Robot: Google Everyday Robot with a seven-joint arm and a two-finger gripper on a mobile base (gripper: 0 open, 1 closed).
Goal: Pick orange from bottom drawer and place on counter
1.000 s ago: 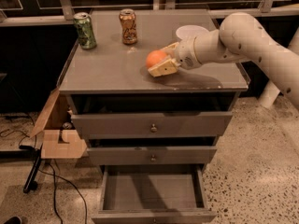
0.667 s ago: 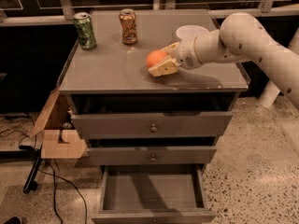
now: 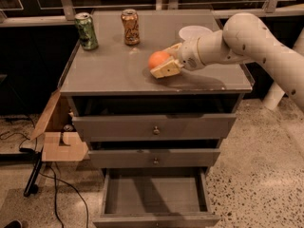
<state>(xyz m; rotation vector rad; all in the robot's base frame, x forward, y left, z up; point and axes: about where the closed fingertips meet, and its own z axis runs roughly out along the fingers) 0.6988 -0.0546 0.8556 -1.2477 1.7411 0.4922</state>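
Orange [image 3: 156, 59] by opening pincer [image 3: 161, 61] on counter [image 3: 109, 68], drawer [image 3: 154, 196] open

- The orange [image 3: 157, 59] is bright orange and plain.
- The gripper [image 3: 162, 61], low over the counter [image 3: 114, 72] right of centre, opens its cream-tan fingers by the orange.
- The arm [image 3: 247, 32] is white with small dark dots.
- The counter and bottom drawer [image 3: 154, 198] are grey.
- The green can [image 3: 86, 31] has pale markings.
- The orange-brown can [image 3: 129, 27] is patterned.
- The bowl [image 3: 194, 32] is white.
- The box [image 3: 59, 144] is tan.
- The floor [image 3: 259, 179] is pale and dark-speckled.
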